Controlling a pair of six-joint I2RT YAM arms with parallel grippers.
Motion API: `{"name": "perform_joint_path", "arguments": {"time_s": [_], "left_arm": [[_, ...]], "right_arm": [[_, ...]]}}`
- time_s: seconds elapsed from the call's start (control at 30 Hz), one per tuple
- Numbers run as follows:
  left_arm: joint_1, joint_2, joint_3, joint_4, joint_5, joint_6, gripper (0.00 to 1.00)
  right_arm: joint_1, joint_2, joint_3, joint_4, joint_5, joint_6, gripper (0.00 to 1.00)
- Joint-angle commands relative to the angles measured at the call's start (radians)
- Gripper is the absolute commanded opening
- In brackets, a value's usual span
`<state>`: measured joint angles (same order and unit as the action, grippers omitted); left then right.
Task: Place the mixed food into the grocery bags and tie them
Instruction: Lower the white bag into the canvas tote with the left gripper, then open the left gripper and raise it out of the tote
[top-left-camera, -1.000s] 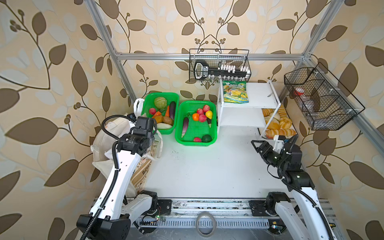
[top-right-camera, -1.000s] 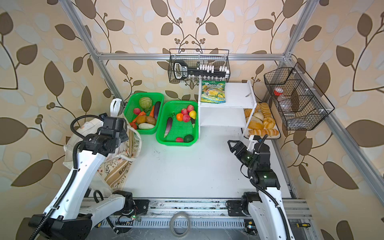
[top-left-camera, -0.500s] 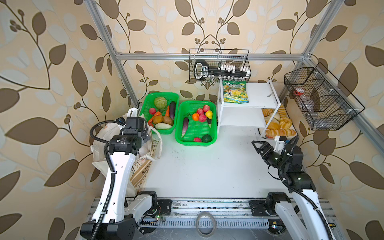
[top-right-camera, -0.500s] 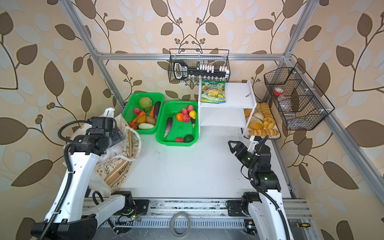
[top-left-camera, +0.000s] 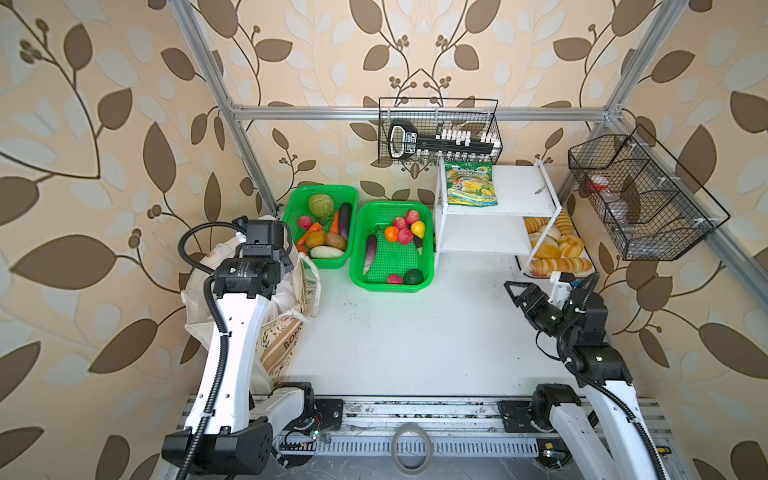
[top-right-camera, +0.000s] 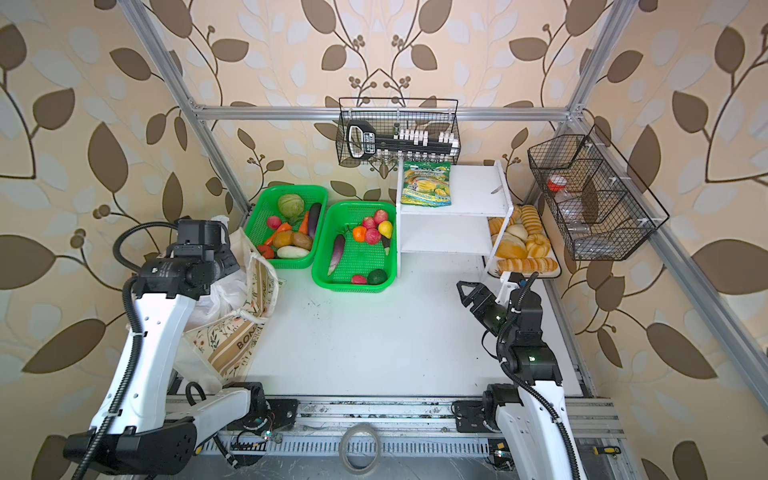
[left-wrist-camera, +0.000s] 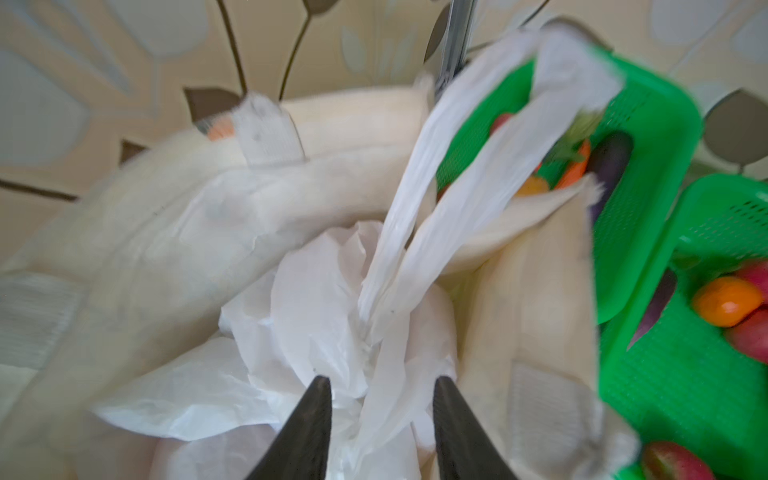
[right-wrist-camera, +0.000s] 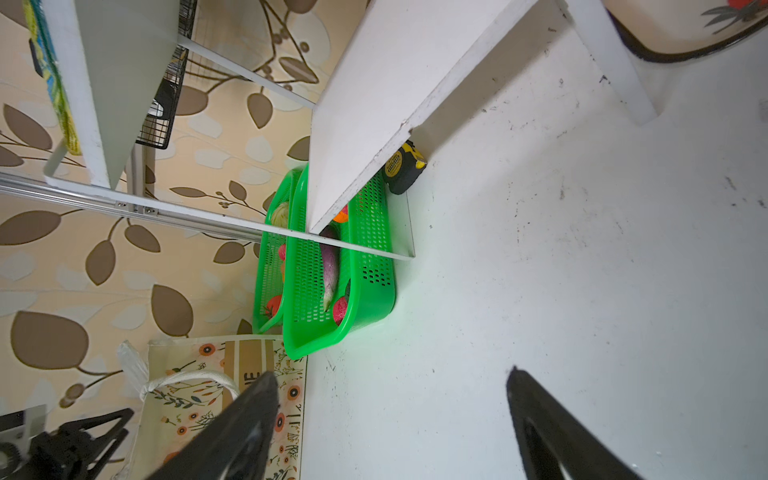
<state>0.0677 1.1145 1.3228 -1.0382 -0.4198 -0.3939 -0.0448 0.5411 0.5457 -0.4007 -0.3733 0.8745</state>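
Note:
The cream cloth tote (top-left-camera: 286, 345) (top-right-camera: 232, 336) with brown lettering slumps at the table's left edge. The thin white plastic bag (left-wrist-camera: 316, 307) (top-right-camera: 216, 295) sits crumpled in its mouth. Its two loop handles (left-wrist-camera: 457, 174) stretch away toward the green basket. My left gripper (left-wrist-camera: 382, 386) points down into the tote; its jaws stand apart with the gathered base of the handles between them, not pinched. In both top views its wrist covers the jaws. My right gripper (right-wrist-camera: 390, 374) (top-left-camera: 513, 291) (top-right-camera: 465, 291) hangs open over bare table at the right. The mixed food is in plain view.
Two green mesh baskets (top-left-camera: 324, 188) (top-left-camera: 392, 286) of toy produce stand just right of the tote. A white shelf (top-left-camera: 490, 237) carries a green-yellow snack pouch (top-left-camera: 471, 185), with bread (top-left-camera: 557, 245) beside it. Wire baskets (top-left-camera: 438, 129) (top-left-camera: 640, 199) hang on the frame. A tape measure (right-wrist-camera: 405, 166) lies under the shelf.
My left wrist has swung left and slightly back, over the bags' mouth. Its jaws now stand apart around the plastic handles. The right arm has barely moved.

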Motion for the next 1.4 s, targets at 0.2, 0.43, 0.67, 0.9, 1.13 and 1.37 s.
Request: {"name": "perform_joint_path", "arguments": {"time_s": [0.2, 0.43, 0.67, 0.9, 1.13, 1.37], "left_arm": [[0.144, 0.030, -0.159, 0.013, 0.171, -0.069, 0.40], [0.141, -0.042, 0.138, -0.046, 0.048, 0.059, 0.55], [0.142, 0.028, 0.332, -0.065, 0.104, 0.066, 0.61], [0.142, 0.060, 0.168, 0.041, 0.125, 0.054, 0.43], [0.144, 0.103, -0.058, 0.132, 0.097, 0.035, 0.42], [0.144, 0.078, -0.075, 0.037, 0.086, 0.056, 0.45]], "right_arm": [[-0.014, 0.015, -0.031, 0.014, -0.018, -0.024, 0.86], [-0.040, 0.025, -0.010, 0.014, -0.024, -0.073, 0.87], [-0.059, 0.038, 0.058, -0.009, -0.052, -0.137, 0.87], [-0.059, 0.005, 0.020, -0.010, -0.058, -0.096, 0.87], [-0.059, 0.002, 0.019, -0.025, -0.061, -0.090, 0.87], [-0.059, -0.003, 0.033, -0.035, -0.044, -0.105, 0.87]]}}
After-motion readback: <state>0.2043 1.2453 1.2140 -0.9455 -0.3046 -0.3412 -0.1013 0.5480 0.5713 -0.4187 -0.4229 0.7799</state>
